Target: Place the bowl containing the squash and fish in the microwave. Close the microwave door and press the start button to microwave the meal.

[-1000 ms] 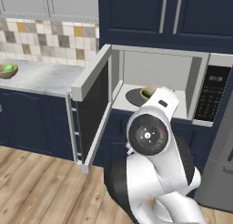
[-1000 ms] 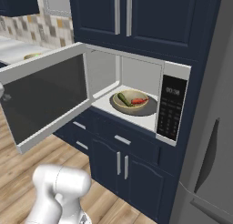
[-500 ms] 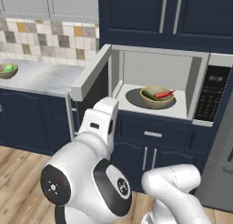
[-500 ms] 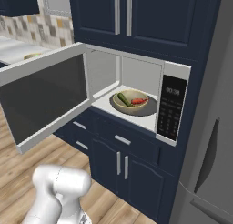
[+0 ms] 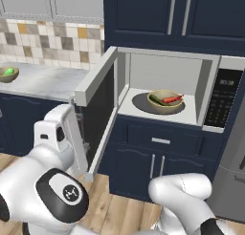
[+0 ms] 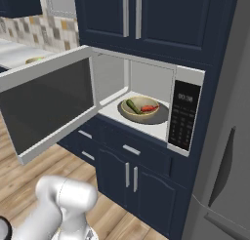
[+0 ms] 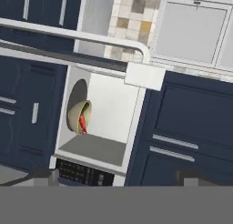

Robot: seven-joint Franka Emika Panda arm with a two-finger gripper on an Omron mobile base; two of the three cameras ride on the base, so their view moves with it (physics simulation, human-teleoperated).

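The tan bowl (image 5: 164, 101) sits on the turntable inside the open microwave (image 5: 206, 81), with the dark green squash (image 5: 156, 100) and the red fish (image 5: 172, 100) in it. From the right I see the same bowl (image 6: 140, 108), squash (image 6: 132, 106) and fish (image 6: 149, 108). The microwave door (image 5: 98, 110) stands swung out to the left. My arm is low on the left, outside the door. In the rolled hand view my gripper (image 7: 116, 181) is open, with nothing between its fingertips, facing the door's edge (image 7: 144, 76), its bar handle (image 7: 73, 34) and the bowl (image 7: 81, 117) beyond.
The black keypad panel (image 6: 183, 117) is on the microwave's right side. A second bowl (image 5: 8, 74) with a bright green item rests on the grey counter (image 5: 43, 81) at the left. Dark blue cabinets and drawers (image 5: 160, 143) lie below, and a grey fridge (image 6: 224, 151) stands on the right.
My arm has swung from in front of the microwave down and to the left, past the open door. The bowl has stayed on the turntable and the door has stayed open.
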